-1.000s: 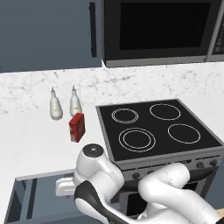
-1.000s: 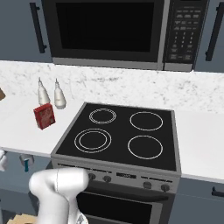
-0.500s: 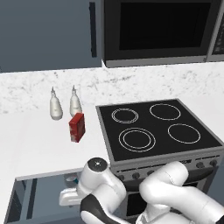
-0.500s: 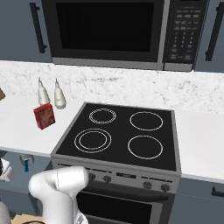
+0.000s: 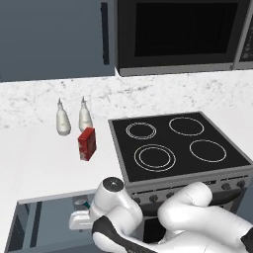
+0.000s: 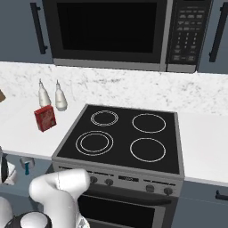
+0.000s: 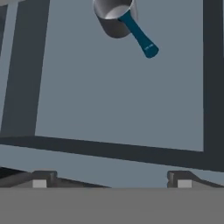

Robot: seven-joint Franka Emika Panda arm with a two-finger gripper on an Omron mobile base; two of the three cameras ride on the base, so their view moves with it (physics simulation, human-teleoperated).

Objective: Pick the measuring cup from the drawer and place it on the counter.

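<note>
The small round grey metal measuring cup (image 7: pixel 114 17) with its thin teal-blue handle sits upright on the flat grey floor of the wide, shallow blue-grey drawer (image 7: pixel 118 96), near the top edge of the hand view, its handle slanting toward the lower right of that view. In the right base view the cup (image 6: pixel 26 164) shows at the left edge, below the countertop edge, with its blue handle hanging down beside the arm. The drawer (image 5: pixel 44 225) stands pulled open under the counter, left of the stove, its dark side walls framing the bare floor. The two-finger gripper (image 7: pixel 111 181) hangs above the drawer with its jaws spread wide and nothing between them; the two dark finger tips stand far apart at the bottom of the hand view, well clear of the cup. The smooth white countertop (image 5: pixel 44 163) lies above the drawer against the speckled marble-like backsplash. On it stand two white pear-shaped shakers (image 5: pixel 63 121) side by side near the backsplash, and a small red box (image 5: pixel 87 143) just in front of them, close to the stove's left edge. The black four-ring stove top (image 5: pixel 175 146) lies to the right, with a dark microwave (image 6: pixel 109 31) mounted above it between blue-grey upper cabinet doors (image 5: pixel 54 37).
</note>
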